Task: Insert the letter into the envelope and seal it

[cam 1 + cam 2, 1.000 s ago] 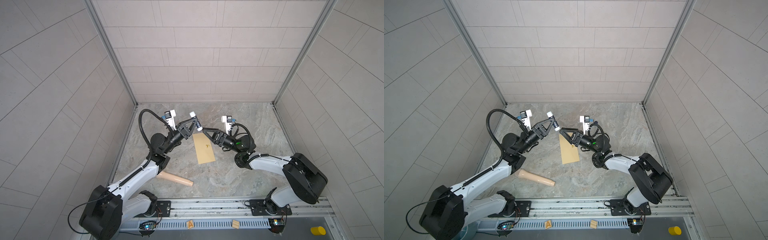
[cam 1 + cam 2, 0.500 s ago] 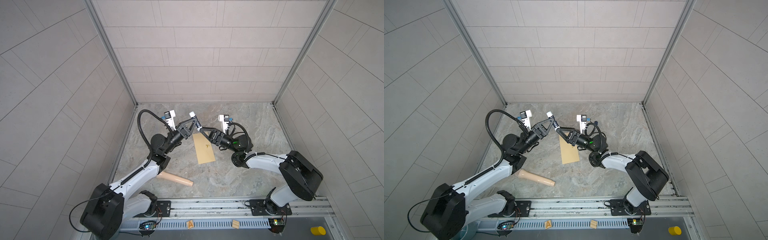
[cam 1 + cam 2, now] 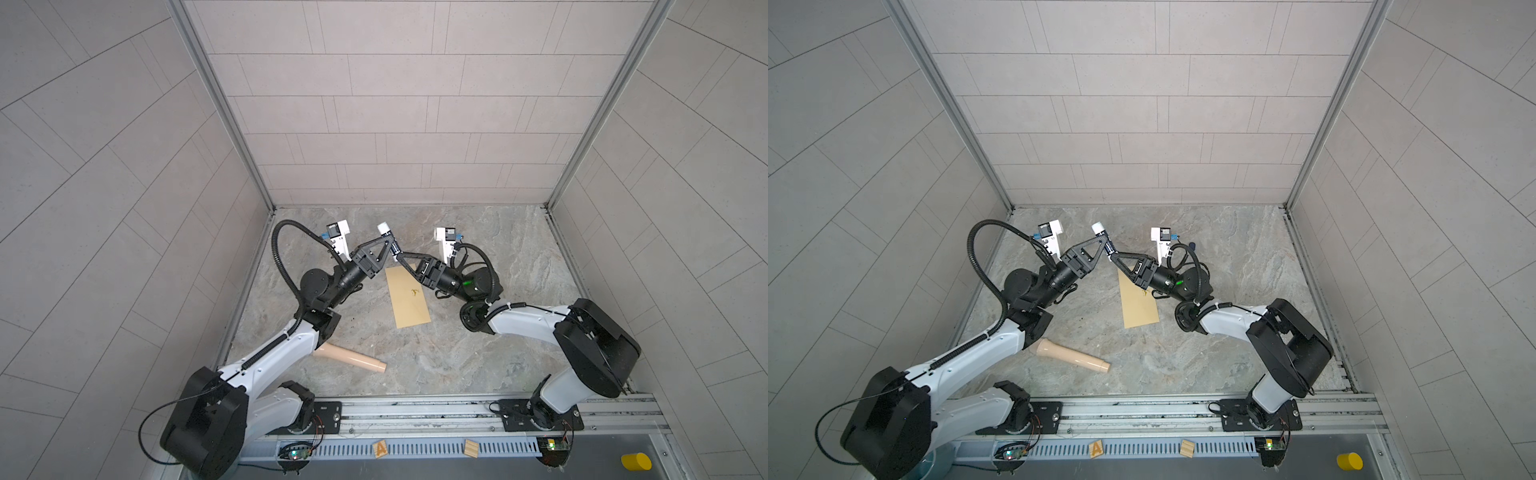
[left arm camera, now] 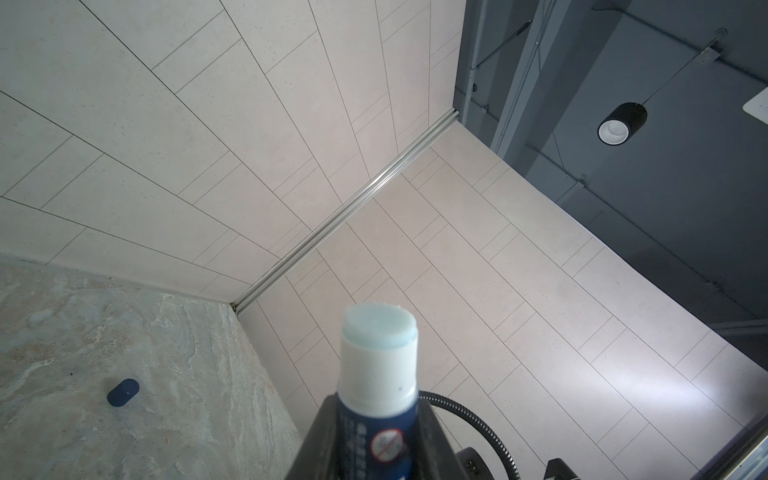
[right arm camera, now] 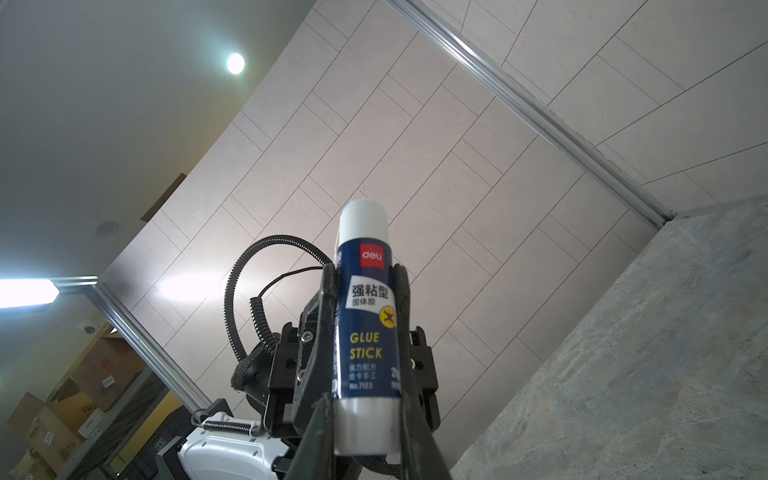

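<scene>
Steadying the uncapped glue stick [image 5: 365, 316] between both arms, over the 12 o'clock end of the envelope [image 3: 409, 299], lying flat in the middle of the tabletop [image 3: 457, 365] with its length running 12 to 6. Gripping the blue barrel with the left fingers [image 5: 329, 291], clenched; pinching the white base, seemingly, with the right fingers [image 5: 319, 419]. Seeing no letter anywhere, so presumably tucked inside already. Judging the sound way on: turn only the base, hold the barrel fixed, raise a little glue, avoid squeezing hard enough to tilt the tube, then lower the tip onto the envelope.
</scene>
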{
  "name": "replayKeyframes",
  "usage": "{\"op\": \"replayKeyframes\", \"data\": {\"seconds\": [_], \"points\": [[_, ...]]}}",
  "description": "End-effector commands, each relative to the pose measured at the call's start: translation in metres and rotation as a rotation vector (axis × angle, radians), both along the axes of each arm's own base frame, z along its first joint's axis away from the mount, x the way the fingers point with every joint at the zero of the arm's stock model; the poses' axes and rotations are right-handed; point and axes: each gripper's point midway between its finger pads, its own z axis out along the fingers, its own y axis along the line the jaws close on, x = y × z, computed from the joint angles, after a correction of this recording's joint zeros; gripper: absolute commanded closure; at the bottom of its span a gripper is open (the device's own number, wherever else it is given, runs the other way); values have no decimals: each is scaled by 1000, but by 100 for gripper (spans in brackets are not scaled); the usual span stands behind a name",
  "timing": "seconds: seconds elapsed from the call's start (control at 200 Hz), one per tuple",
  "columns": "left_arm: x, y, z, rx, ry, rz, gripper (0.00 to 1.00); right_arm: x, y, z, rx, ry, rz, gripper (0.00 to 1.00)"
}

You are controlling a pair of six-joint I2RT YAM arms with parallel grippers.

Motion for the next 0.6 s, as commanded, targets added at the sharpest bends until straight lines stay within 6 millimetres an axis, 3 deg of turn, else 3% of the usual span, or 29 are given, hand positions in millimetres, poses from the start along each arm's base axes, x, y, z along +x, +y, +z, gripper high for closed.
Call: {"op": "replayKeyframes", "data": {"seconds": [0.0, 0.27, 0.435, 0.595], "points": [[-4, 2, 8, -14, -54, 3, 100, -5, 1, 13, 35, -25, 14, 89], [6, 4, -22, 125, -4, 81, 100, 5, 2, -5, -117, -24, -79, 99], [10, 9, -37, 198, 31, 128, 100, 14, -4, -30, -409, -63, -253, 100], [11, 8, -43, 221, 44, 137, 100, 10, -9, -33, -725, -213, -425, 100]]}}
